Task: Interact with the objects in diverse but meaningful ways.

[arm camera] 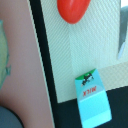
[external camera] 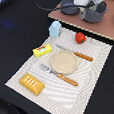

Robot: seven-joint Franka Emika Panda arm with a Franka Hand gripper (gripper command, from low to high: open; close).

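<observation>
Toys laid out like a meal: tomato (external camera: pixel 80 38), carton (external camera: pixel 55 28), bread (external camera: pixel 32 83), yellow box (external camera: pixel 42 50) on placemat (external camera: pixel 93 77). Hovering high near pots (external camera: pixel 93 11). Can't tell if gripper open or closed.

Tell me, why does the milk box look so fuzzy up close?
In the wrist view the milk carton and red tomato are soft-edged and blurred, though "MILK" stays readable. The exterior view is sharper in the middle: the placemat stripes show, while the pots at the top look smeared.
</observation>
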